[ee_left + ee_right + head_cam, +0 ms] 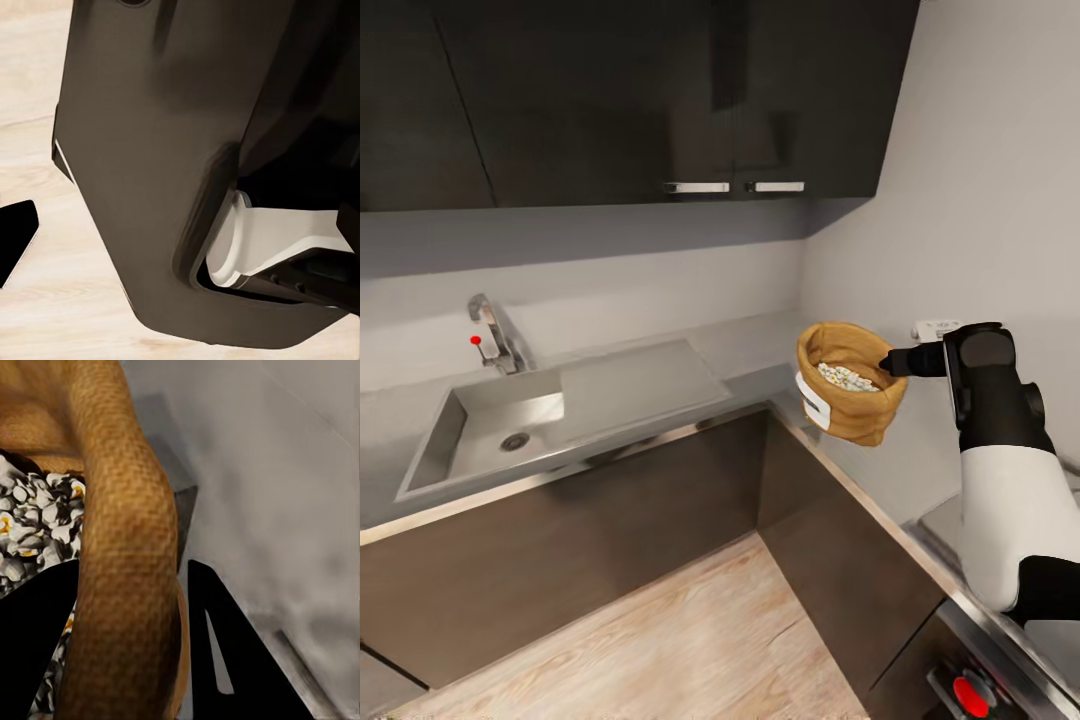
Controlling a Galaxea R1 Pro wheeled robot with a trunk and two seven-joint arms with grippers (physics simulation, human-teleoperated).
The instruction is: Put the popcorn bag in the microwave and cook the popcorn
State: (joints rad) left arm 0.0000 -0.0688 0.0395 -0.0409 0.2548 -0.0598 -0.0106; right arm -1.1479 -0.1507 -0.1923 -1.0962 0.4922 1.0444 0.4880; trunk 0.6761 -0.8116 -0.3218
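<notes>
The tan-brown popcorn bag hangs in the air over the inner corner of the grey countertop, its white label facing left. Pale popcorn fills its mouth. My right gripper is shut on the bag's rolled rim from the right. In the right wrist view the rim runs between the two black fingers, with popcorn beside it. The left wrist view looks at my own dark trunk above the wooden floor, with one black fingertip at the edge. The microwave is out of view.
A steel sink with a faucet is set into the counter at left. Dark wall cabinets hang above. A cooktop edge with a red knob lies at the lower right. A white part of my wrist sits behind the gripper.
</notes>
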